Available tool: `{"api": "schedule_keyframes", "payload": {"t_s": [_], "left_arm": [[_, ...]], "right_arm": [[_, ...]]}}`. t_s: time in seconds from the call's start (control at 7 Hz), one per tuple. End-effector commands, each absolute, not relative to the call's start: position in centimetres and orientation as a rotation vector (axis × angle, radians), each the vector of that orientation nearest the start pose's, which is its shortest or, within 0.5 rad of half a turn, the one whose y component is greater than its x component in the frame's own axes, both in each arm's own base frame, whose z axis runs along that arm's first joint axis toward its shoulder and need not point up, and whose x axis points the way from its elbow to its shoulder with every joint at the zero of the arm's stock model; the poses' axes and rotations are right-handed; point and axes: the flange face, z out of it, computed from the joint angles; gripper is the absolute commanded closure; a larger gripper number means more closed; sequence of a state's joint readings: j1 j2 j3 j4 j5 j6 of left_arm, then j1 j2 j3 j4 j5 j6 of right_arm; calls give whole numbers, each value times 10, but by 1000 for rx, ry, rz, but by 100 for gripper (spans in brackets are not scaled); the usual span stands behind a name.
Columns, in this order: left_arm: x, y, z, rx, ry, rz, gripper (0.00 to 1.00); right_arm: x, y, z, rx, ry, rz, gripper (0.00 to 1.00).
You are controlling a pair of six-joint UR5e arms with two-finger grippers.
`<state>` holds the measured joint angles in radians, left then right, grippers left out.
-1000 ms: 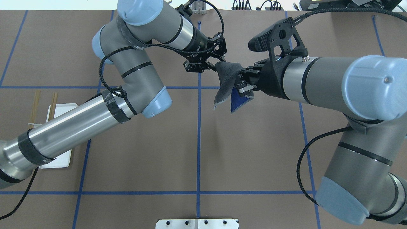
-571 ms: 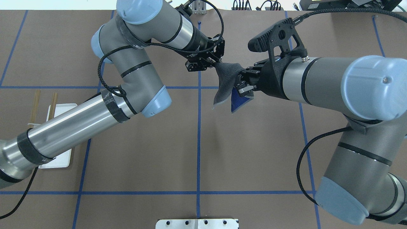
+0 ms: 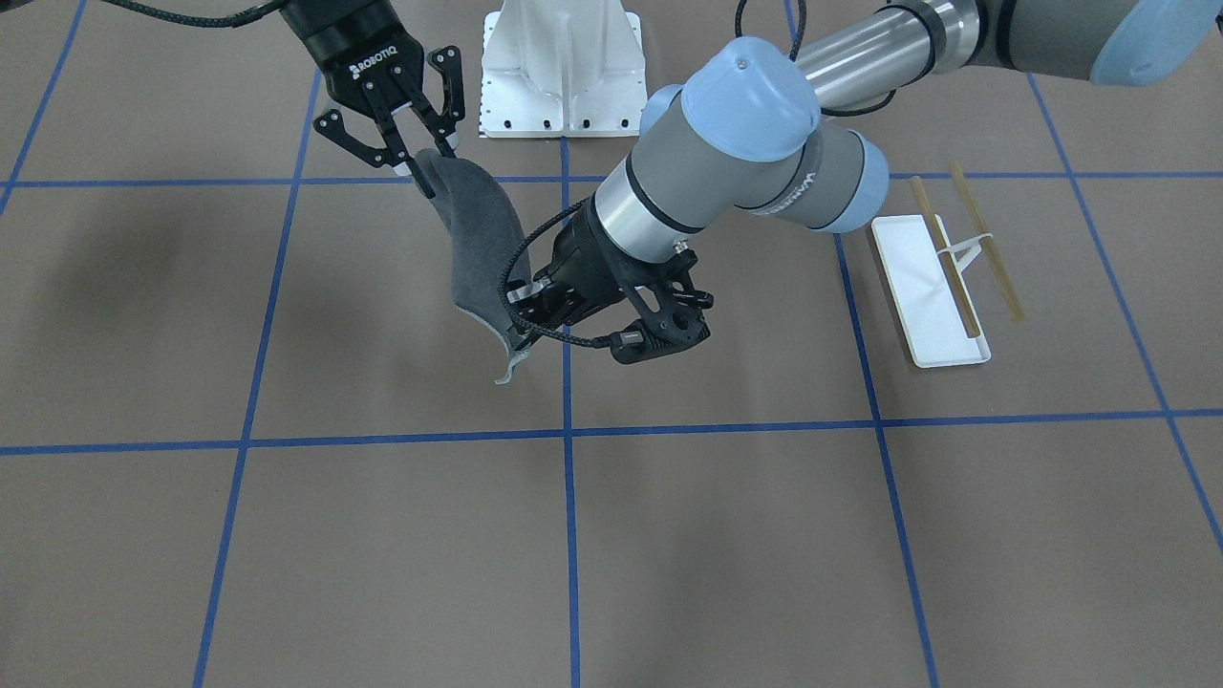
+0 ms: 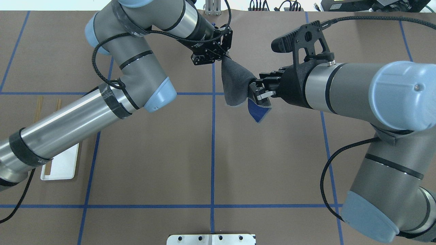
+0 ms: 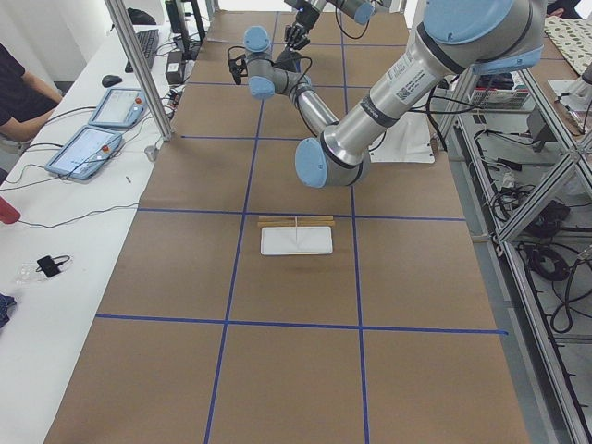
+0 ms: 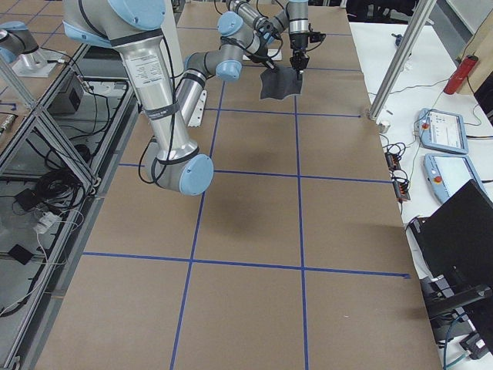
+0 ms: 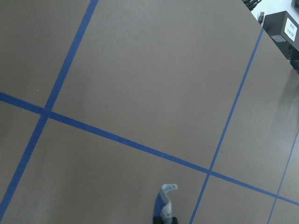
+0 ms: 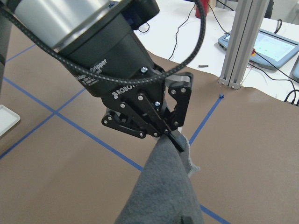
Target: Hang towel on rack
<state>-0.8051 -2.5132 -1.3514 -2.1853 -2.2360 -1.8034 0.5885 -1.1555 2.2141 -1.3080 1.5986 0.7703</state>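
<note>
Rack (image 4: pixel 61 165) stands far left on the table (image 4: pixel 163 160). Left gripper (image 4: pixel 225 57) is clenched on one towel corner. The towel (image 4: pixel 235 85) (blue underside showing at its lower tip) spans to the right gripper (image 4: pixel 256 92), opening at its opposite edge, well apart from the rack

— What do the arms look like?
— The left arm (image 4: pixel 68 123) and right arm (image 4: pixel 340 88) are silver tubes with dark grey joints and pale blue round caps. Black tape bands (image 4: pixel 25 153) ring the left one.
— Cables?
— A black braided cable (image 4: pixel 320 180) loops beside each.
— And the tools?
— The left tool (image 8: pixel 175 137) and right tool (image 3: pixel 420 164) are black, with linked fingers, small silver screws and white ROBOTIQ lettering.
</note>
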Motion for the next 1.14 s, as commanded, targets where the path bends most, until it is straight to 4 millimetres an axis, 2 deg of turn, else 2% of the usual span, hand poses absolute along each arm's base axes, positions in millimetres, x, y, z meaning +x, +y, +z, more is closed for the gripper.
{"api": "schedule_keyframes", "payload": {"t_s": [0.0, 0.14, 0.29, 0.43, 0.57, 0.71, 0.86, 1.0], "left_arm": [[387, -598, 95, -225, 1400, -395, 100], [342, -602, 123, -248, 1399, -403, 100], [287, -614, 140, -288, 1405, -411, 100], [243, -616, 163, -309, 1407, -430, 100], [210, -604, 190, -283, 1412, -410, 100], [178, -588, 217, -256, 1417, -374, 100], [160, -577, 223, -241, 1428, -346, 100], [156, -562, 240, -251, 1421, -354, 100]], "right_arm": [[-310, -379, 163, 744, -1033, -138, 0], [-301, -385, 196, 677, -945, -105, 0], [-277, -395, 230, 606, -831, -62, 0], [-246, -413, 251, 531, -789, -29, 0], [-205, -440, 276, 402, -781, -50, 0], [-153, -472, 305, 328, -776, -107, 0], [-117, -496, 341, 261, -770, -142, 0], [-95, -515, 377, 190, -743, -135, 0]]}}
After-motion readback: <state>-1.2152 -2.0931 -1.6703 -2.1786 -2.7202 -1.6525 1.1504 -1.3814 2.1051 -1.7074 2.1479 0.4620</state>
